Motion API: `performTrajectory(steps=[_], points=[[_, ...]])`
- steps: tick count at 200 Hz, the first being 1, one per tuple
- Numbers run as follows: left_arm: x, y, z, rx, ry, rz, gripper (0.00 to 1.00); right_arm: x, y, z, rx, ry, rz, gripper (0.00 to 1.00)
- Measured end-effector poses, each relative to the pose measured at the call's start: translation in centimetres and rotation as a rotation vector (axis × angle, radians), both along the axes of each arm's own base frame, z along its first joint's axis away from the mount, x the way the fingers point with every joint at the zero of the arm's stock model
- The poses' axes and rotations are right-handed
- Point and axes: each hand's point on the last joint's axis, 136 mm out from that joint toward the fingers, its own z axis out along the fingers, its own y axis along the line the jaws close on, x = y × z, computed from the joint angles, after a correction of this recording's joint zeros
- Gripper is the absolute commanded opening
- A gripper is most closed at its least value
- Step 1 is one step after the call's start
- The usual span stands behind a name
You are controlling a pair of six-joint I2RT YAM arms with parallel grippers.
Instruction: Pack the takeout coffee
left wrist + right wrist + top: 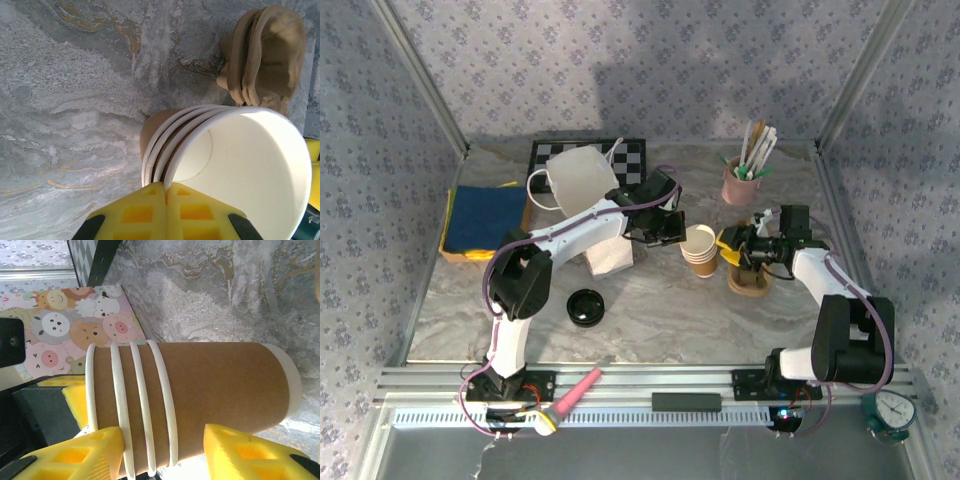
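Cup (250,165) inside stack (215,385), left claw (166,189) on rim

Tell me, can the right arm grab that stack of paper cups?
Probably yes: the right gripper stands part open beside the stack of paper cups, with nothing between. The left gripper pinches only the rim of the top cup.

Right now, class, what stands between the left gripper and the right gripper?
The stack of nested paper cups stands between the left gripper and the right gripper, seen in the top external view.
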Motion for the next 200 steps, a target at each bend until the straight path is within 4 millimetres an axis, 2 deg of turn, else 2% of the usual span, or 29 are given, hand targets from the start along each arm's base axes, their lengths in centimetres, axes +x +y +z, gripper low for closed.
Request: performTrajectory(steps=[98,147,200], points=[[0.0,0.3,-0.3,0.012,0.01,0.009,0.0,0.1,0.6,0.1,0.029,0.003,0.024,0.47],[0.0,0.5,-0.4,0.019,0.012,0.014,0.0,0.2,0.6,0.1,-0.026,-0.007,0.042,0.45],[0.3,0.3,0.6,-0.064,0.051,0.045,0.0,0.0,0.1,-0.4,-0.081,-0.011,0.05,0.45]])
